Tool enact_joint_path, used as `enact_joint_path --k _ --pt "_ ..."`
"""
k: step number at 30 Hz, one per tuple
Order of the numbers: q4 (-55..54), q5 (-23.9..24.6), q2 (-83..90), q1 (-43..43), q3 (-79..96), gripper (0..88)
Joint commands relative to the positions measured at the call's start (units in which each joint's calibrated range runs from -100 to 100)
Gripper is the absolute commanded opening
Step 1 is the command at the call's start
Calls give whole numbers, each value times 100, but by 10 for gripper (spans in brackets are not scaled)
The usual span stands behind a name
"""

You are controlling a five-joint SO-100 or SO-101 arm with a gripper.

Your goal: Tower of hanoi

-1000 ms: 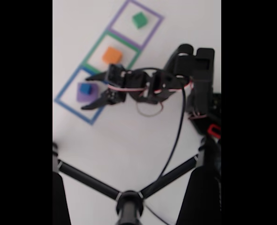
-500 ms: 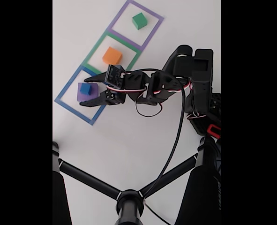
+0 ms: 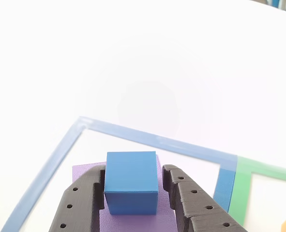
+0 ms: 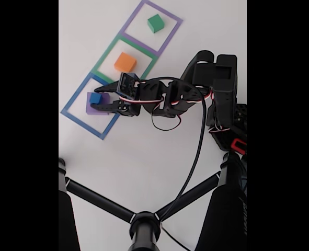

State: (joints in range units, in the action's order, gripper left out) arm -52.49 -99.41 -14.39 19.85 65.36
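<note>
Gripper (image 3: 131, 193), black ribbed plastic w/ small round holes, has its two fingers narrowed either side of the blue block (image 3: 131, 181); contact can't be confirmed. Blue block is a matte cube sitting on top of the flat purple block (image 3: 133, 217), inside the blue tape outline (image 4: 73, 100). Beyond that outline in the fixed view: orange block (image 4: 125, 62), then green block (image 4: 155, 23). No readable writing.

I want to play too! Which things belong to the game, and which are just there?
Game: small blue plastic block on big purple plastic block, orange plastic block, green plastic block, black tool, coloured tape squares.
Just there: black tripod legs.
</note>
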Motion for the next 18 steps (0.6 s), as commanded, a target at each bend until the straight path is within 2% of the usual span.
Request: enact_joint_path --k 1,11,18 --pt "-103 -59 22 57 -136 67" --pt "-79 -59 119 47 -127 46" --pt "471 -59 814 105 -127 39"
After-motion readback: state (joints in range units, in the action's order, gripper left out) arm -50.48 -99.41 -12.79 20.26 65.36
